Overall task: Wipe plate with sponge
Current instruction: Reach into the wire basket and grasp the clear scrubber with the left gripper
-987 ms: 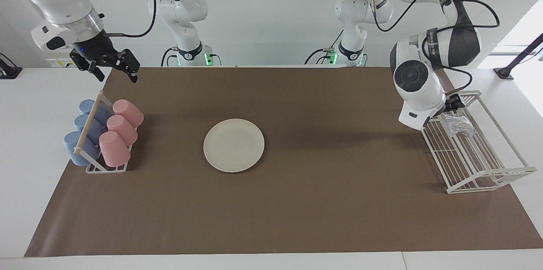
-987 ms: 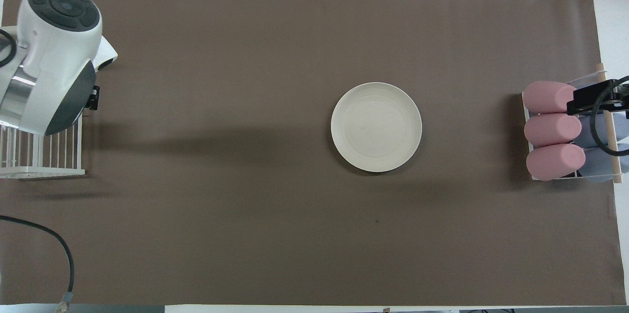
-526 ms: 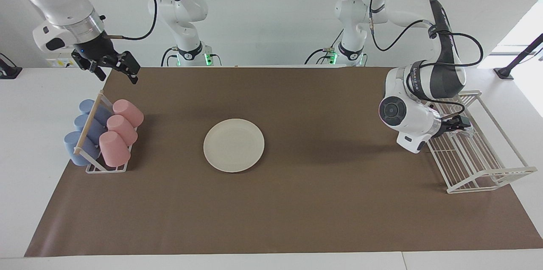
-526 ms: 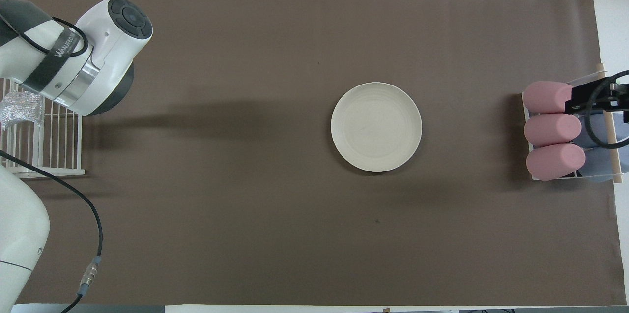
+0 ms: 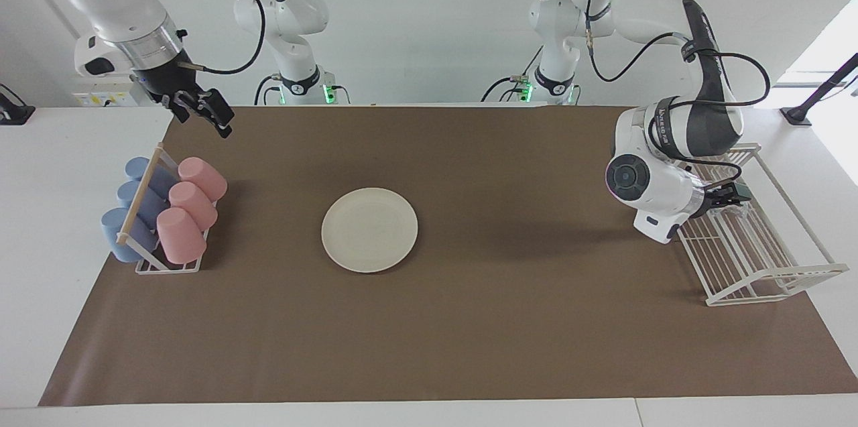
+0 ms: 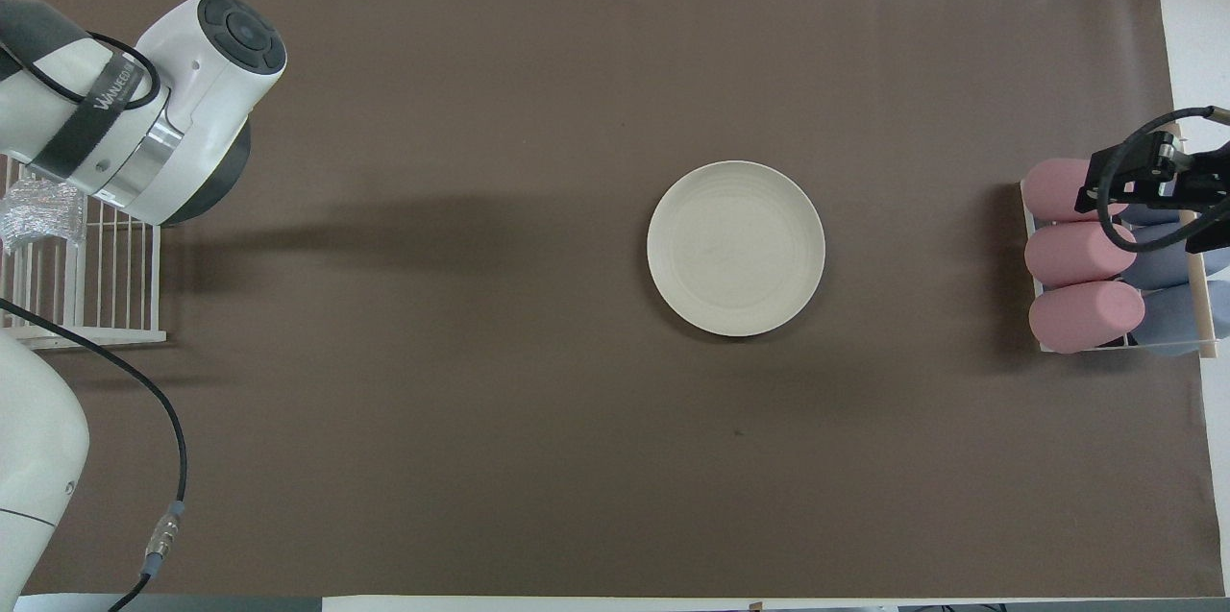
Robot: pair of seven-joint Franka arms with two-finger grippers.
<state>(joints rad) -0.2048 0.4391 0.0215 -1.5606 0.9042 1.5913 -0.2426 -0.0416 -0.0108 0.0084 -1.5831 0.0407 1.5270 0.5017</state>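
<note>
The cream-white plate (image 5: 369, 230) (image 6: 736, 248) lies flat in the middle of the brown mat. The silvery sponge (image 6: 38, 213) rests in the white wire rack (image 5: 757, 259) at the left arm's end of the table. My left gripper (image 5: 732, 198) is over that rack, open, close to the sponge, which it mostly covers in the facing view. In the overhead view the left wrist hides the gripper. My right gripper (image 5: 204, 120) (image 6: 1148, 208) hangs open and empty in the air over the cup rack's end of the table.
A small rack (image 5: 167, 266) holding pink cups (image 5: 191, 202) and blue cups (image 5: 134, 202) on their sides stands at the right arm's end. The brown mat (image 5: 509, 320) covers most of the table. A black cable (image 6: 163, 420) hangs from the left arm.
The left arm lowered its gripper a little toward the sponge, then shifted only slightly. The right gripper drifted a little toward the table's middle and turned.
</note>
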